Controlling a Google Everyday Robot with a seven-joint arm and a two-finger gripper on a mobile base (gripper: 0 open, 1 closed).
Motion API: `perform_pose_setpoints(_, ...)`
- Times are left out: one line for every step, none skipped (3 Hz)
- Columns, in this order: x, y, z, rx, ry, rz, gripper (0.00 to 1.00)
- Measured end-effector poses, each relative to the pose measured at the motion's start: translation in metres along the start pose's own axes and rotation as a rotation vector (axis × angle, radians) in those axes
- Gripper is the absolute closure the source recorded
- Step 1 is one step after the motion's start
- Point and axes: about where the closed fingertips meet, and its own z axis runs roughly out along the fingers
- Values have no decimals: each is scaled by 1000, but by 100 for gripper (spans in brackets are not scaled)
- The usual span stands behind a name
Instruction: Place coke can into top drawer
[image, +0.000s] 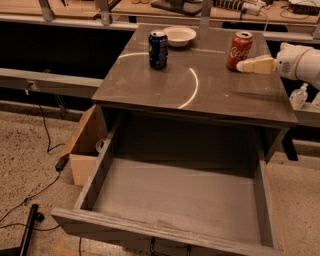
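Note:
The coke can (238, 50), red with white script and a silver top, stands upright at the back right of the grey cabinet top (200, 95). My gripper (244, 66) comes in from the right edge of the view, and its pale fingertips are just right of the can's lower half, very close to it or touching it. The top drawer (175, 200) is pulled wide open below the cabinet top, with a bare grey floor and nothing in it.
A dark blue can (158, 49) stands at the back left of the cabinet top, with a white bowl (179, 35) behind it. An open cardboard box (85, 147) sits on the floor left of the cabinet. Cables (35, 195) lie on the speckled floor.

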Motion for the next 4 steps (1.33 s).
perform_pose_setpoints(-12, 3, 34, -25, -16, -14, 0)
perform_pose_setpoints(-20, 6, 60, -35, -14, -10, 0)
perform_pose_setpoints(-26, 9, 78, -49, -24, 5, 12)
perform_pose_setpoints(-27, 6, 85, -60, -29, 12, 35)
